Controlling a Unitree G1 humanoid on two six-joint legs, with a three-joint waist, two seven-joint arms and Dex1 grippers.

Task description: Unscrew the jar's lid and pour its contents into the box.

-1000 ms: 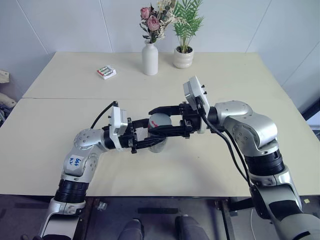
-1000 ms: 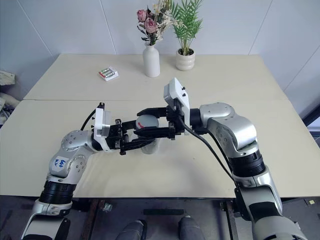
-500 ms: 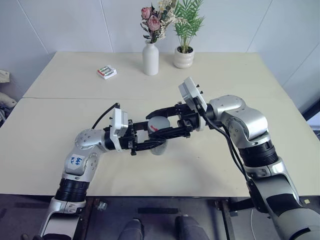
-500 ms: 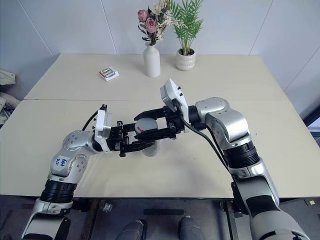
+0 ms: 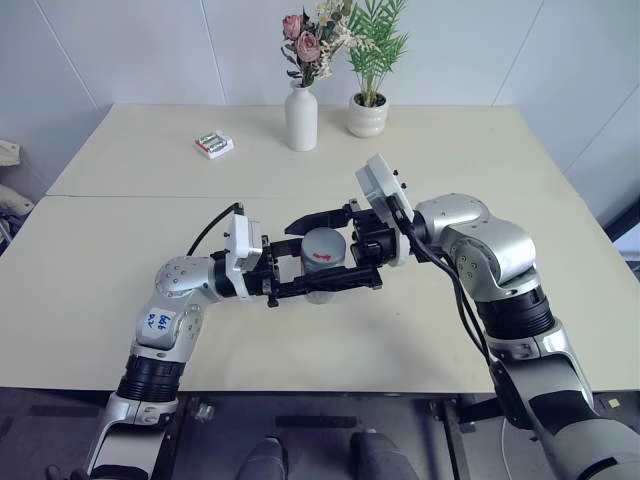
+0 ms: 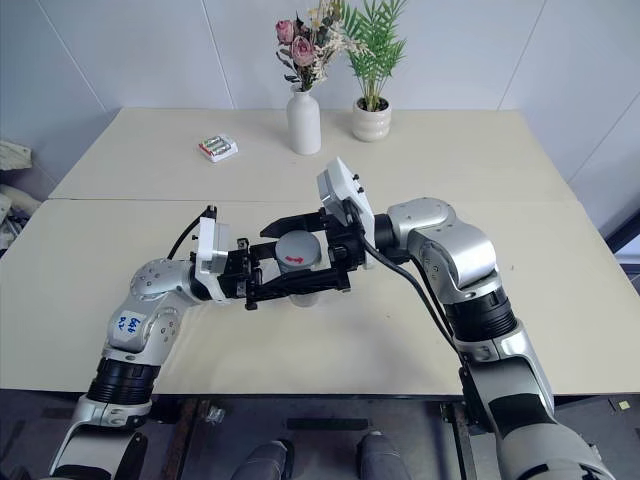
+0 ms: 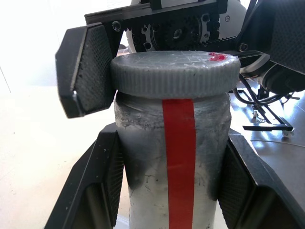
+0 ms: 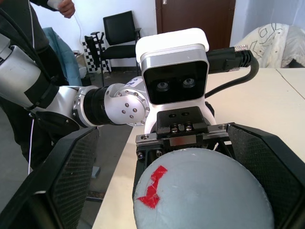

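Left pincer point(image 5: 312, 287) clamps the jar point(image 7: 174, 167), lid point(image 7: 175, 74) still on between the right pincer's point(image 5: 335, 247) spread fingers; pouring remains.

A pale cream table point(image 5: 120, 260) of two abutting tops, with a seam running across between them, stands against a plain white paneled wall point(image 5: 130, 50). At the far edge sit a white vase point(image 5: 300, 118) of pink roses and dried stems and, just beside it, a white plant pot point(image 5: 367, 116) with a green palm-like plant. A small white pack with green cells point(image 5: 212, 144) lies nearer the left. In the right wrist view a black chair point(image 8: 119, 38) stands by a dark wooden door point(image 8: 195, 16), and a person's hand point(image 8: 66, 8) shows at the upper corner.
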